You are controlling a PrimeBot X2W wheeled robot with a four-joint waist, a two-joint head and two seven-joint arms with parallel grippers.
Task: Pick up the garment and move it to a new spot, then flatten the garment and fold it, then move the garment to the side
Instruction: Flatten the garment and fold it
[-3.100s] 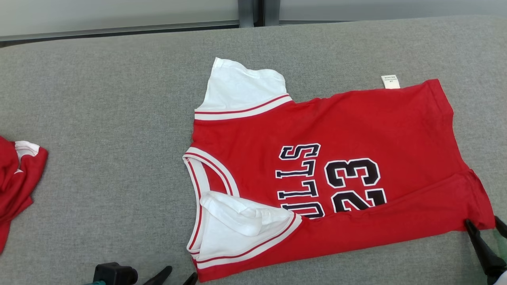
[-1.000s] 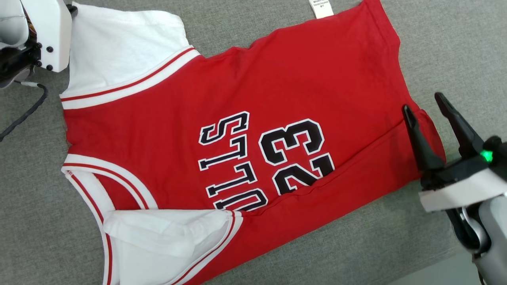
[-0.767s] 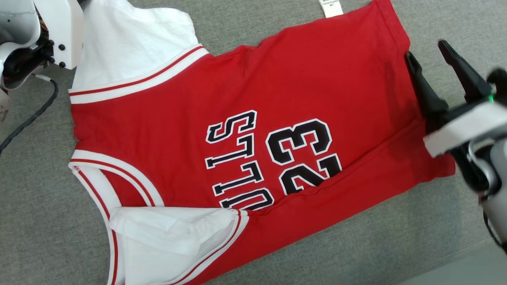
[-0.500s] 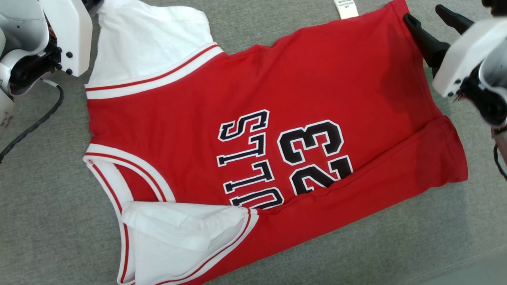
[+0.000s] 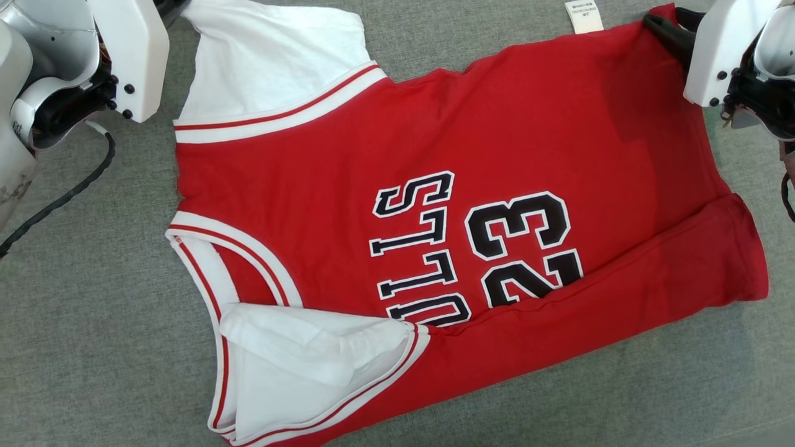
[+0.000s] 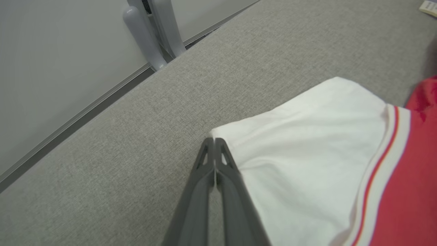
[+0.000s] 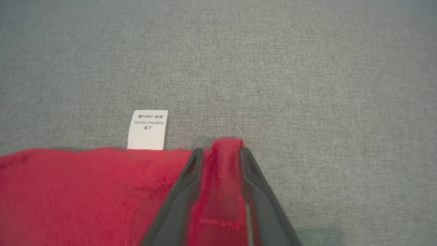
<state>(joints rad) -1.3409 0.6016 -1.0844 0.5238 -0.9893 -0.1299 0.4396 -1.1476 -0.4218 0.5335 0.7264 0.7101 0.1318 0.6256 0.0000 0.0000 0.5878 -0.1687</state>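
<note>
L gripper [image 6: 215, 140] clenched at sleeve [image 6: 307, 143] corner, catch unclear; R gripper [image 7: 221, 152] closing on jersey [image 5: 497, 124] hem [image 7: 223, 177]. If L's empty, your lift skews fold.

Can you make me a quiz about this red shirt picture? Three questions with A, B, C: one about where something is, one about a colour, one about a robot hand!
1. Where is the little white tag?
A) on the shirt's edge, near the right hand
B) on the number
C) on the collar

2. What colour are the sleeves?
A) blue
B) white
C) green

3. The left hand's fingers are:
A) spread wide
B) pressed together
C) bent backwards

Answers: 1 A, the tag pokes out from the red edge beside that hand. 2 B, both sleeves are white. 3 B, no gap shows between them.
</note>
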